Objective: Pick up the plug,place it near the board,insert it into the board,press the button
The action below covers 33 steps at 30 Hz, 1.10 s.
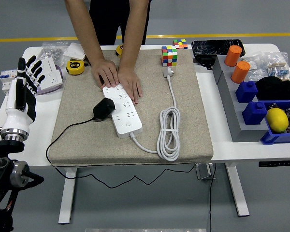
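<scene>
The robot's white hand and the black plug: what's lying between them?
In the head view, the purple tray, table edge and bare mat separate the left hand from the plug.

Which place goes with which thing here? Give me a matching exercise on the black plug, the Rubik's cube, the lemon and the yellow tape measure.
Things:
1. black plug
2. Rubik's cube
3. lemon
4. yellow tape measure

Places:
A. in the blue bin at the table's right end
B. at the far edge of the grey mat
C. on the white table just off the mat's far left corner
D. against the left side of the white power strip

Pairs: 1-D, 2-B, 3-A, 4-C
</scene>
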Each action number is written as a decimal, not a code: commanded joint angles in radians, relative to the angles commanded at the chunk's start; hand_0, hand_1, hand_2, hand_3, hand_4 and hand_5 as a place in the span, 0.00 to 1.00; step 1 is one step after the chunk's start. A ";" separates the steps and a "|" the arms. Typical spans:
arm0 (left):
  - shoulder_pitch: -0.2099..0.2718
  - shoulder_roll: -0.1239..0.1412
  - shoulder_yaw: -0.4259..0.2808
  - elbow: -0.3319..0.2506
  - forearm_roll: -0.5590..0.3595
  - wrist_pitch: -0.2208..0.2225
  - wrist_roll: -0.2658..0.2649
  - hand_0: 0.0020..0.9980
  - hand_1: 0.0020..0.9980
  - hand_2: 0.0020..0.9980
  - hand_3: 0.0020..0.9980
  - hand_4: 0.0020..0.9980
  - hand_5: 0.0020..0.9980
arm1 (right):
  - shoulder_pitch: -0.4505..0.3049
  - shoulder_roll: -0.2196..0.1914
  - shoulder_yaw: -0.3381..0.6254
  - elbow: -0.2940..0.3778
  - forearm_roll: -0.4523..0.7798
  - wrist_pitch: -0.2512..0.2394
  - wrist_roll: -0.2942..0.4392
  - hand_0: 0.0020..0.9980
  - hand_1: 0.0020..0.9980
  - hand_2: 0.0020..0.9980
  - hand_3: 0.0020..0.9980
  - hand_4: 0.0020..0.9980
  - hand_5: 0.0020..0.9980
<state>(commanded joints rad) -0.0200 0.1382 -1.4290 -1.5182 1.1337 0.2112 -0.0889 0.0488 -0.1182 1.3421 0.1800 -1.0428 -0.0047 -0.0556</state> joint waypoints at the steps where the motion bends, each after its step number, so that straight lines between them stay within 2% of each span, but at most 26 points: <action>1: 0.011 0.007 0.003 -0.002 0.022 -0.007 0.014 0.94 0.98 0.94 0.95 1.00 1.00 | 0.000 -0.001 -0.001 0.000 0.001 0.000 0.001 0.79 0.71 0.70 0.67 1.00 0.77; 8: 0.046 0.041 0.013 0.002 0.222 -0.050 0.096 0.95 0.98 0.94 0.94 1.00 1.00 | -0.001 -0.001 0.004 0.000 0.004 0.000 0.002 0.79 0.71 0.70 0.67 1.00 0.77; 16: 0.043 0.063 0.055 0.001 0.450 -0.072 0.153 0.96 0.97 0.93 0.94 1.00 1.00 | 0.002 -0.002 0.004 0.000 0.009 0.000 0.003 0.79 0.71 0.70 0.67 1.00 0.77; 21: -0.014 0.080 0.126 0.022 0.540 -0.108 0.190 0.97 0.97 0.93 0.94 1.00 1.00 | 0.004 -0.003 0.001 0.000 0.011 0.000 0.003 0.79 0.71 0.70 0.67 1.00 0.77; 27: -0.099 0.105 0.234 0.065 0.559 -0.157 0.231 0.99 0.98 0.93 0.94 1.00 1.00 | 0.005 -0.003 -0.003 0.000 0.012 0.000 0.002 0.79 0.71 0.70 0.67 1.00 0.77; 33: -0.155 0.113 0.300 0.121 0.551 -0.175 0.247 0.99 0.98 0.92 0.94 1.00 1.00 | 0.006 -0.003 -0.003 0.000 0.010 0.000 0.002 0.79 0.71 0.70 0.67 1.00 0.77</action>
<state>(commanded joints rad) -0.1753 0.2515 -1.1285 -1.3974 1.6848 0.0361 0.1578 0.0546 -0.1209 1.3387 0.1800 -1.0326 -0.0043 -0.0538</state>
